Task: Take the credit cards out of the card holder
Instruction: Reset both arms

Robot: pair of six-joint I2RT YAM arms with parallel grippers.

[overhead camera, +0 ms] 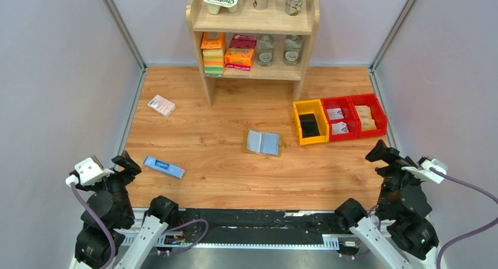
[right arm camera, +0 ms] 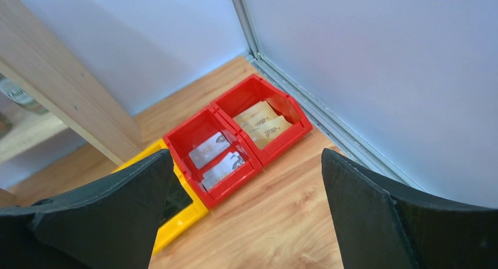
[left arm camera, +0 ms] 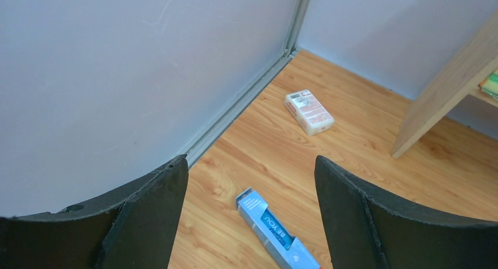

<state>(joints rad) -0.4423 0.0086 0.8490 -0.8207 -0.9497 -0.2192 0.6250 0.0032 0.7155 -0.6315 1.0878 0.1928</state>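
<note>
The card holder (overhead camera: 262, 143) lies open on the wooden table near the middle, tan-brown edge with grey-blue inner panels facing up. It shows only in the top view. My left gripper (overhead camera: 128, 162) is open and empty at the near left, far from the holder; in the left wrist view (left arm camera: 251, 213) its jaws stand wide apart. My right gripper (overhead camera: 383, 153) is open and empty at the near right; in the right wrist view (right arm camera: 246, 213) its jaws stand wide apart with the red bins and part of the yellow bin in view between them. No separate cards can be made out in the holder.
A blue rectangular bar (overhead camera: 164, 167) (left arm camera: 276, 232) lies just ahead of the left gripper. A pink-white packet (overhead camera: 161, 105) (left arm camera: 309, 111) sits at the far left. A yellow bin (overhead camera: 310, 122) and two red bins (overhead camera: 356, 115) (right arm camera: 235, 137) stand right. A wooden shelf (overhead camera: 253, 31) stands at the back.
</note>
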